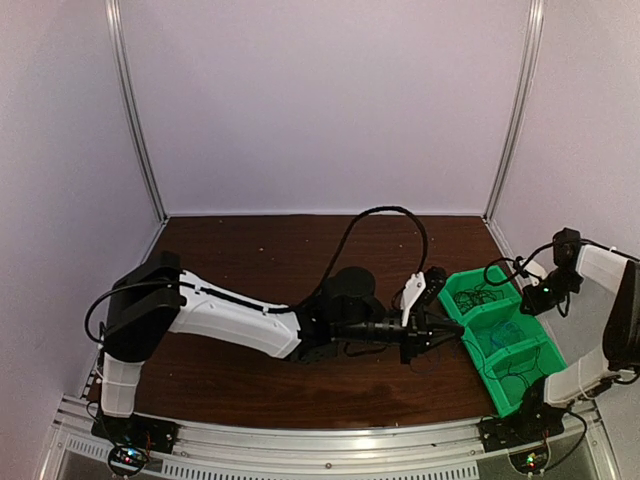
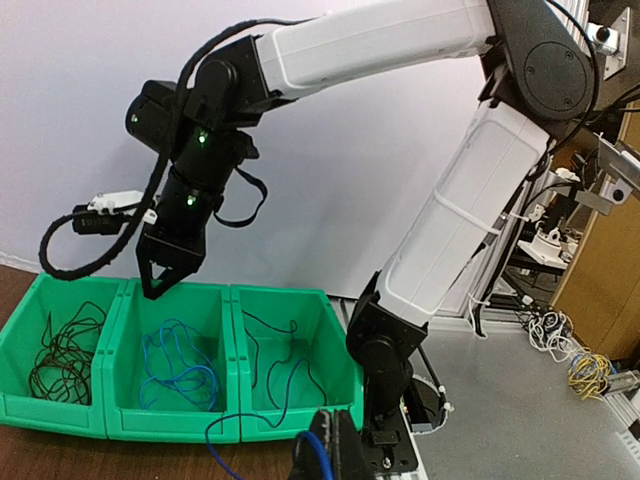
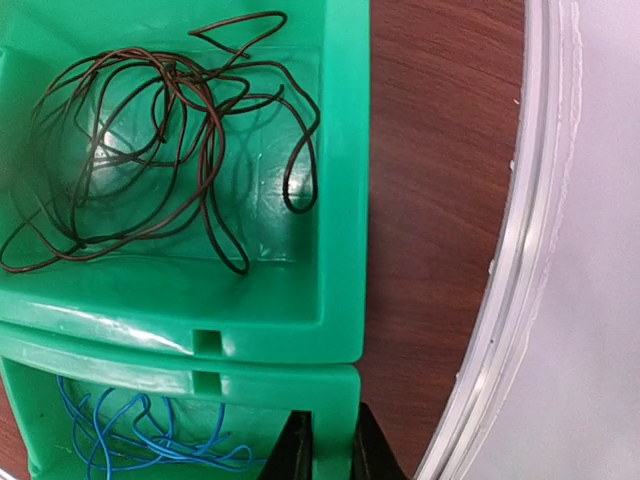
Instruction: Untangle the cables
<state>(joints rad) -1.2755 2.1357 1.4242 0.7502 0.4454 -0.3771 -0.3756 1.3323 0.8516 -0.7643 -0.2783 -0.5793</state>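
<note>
My left gripper (image 2: 330, 450), just in front of the green bins (image 2: 170, 415), looks pinched shut on a blue cable (image 2: 225, 432) trailing over their wall. If I pull, snagged dark cables (image 2: 262, 335) may follow. The right gripper (image 2: 168, 280) straddles the middle bin's end wall, slightly parted.

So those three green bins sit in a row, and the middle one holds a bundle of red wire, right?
Not quite. The three green bins do sit in a row, but the middle one holds a bundle of blue wire, not red. The left wrist view shows this most plainly.
</note>
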